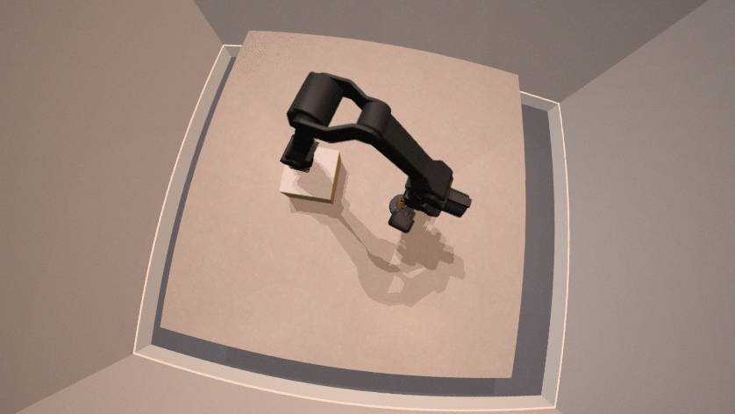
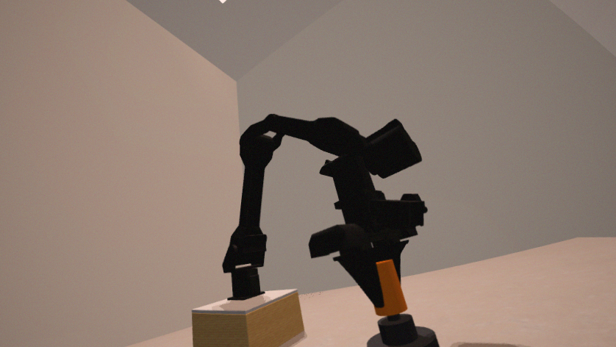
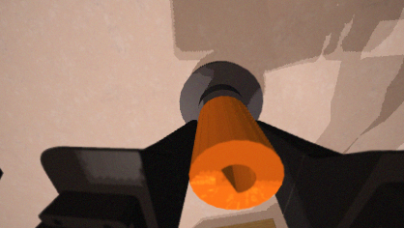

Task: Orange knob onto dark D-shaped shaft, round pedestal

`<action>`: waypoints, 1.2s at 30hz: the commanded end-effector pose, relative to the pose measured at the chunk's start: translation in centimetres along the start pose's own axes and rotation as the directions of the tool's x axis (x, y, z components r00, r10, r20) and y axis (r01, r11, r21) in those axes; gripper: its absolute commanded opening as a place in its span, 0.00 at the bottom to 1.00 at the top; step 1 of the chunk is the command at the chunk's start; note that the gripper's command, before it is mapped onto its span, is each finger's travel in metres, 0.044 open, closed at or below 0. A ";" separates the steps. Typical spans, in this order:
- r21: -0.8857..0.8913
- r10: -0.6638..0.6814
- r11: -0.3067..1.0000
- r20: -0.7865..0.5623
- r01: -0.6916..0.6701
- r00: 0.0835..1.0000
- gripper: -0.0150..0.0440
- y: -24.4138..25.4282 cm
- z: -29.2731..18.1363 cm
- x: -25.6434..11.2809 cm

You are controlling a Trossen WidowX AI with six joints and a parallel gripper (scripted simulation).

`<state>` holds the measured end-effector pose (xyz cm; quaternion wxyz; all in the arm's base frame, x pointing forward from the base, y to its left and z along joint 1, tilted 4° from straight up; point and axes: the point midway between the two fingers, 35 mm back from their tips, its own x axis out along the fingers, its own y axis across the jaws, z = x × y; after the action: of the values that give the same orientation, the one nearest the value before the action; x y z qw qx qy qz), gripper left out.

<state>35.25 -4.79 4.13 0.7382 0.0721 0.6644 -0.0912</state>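
The orange knob [image 2: 392, 286] [image 3: 229, 121] stands nearly upright over the round dark pedestal [image 2: 396, 329] [image 3: 193, 92] [image 1: 393, 206]. My gripper [image 2: 389, 297] [image 3: 224, 126] is shut on the knob, with a finger on either side. A short piece of the dark shaft [image 2: 393, 317] shows between the knob's lower end and the pedestal's raised middle. The knob is not against the pedestal. In the wrist view its top end shows a D-shaped hole with a flat side. The shaft's flat side and the inside of the fit are hidden. In the top view only a bit of orange shows under the arm.
The arm's base stands on a wooden block with a white top [image 1: 326, 159] [image 2: 276, 295], to the left of the pedestal. The arm arches over the tan table [image 1: 267, 277]. Arm shadows fall beside the pedestal.
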 end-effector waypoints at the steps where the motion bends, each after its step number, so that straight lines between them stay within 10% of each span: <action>1: -0.001 -0.001 1.000 -0.003 0.001 1.000 0.25 0.0 0.0 0.4; 22: 0.000 0.000 1.000 -0.003 0.000 1.000 0.25 0.0 0.1 0.8; 36: 0.000 0.000 1.000 -0.003 0.000 1.000 0.88 0.0 0.1 0.8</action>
<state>35.38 -4.81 3.28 0.7370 0.0723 0.6658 -0.0913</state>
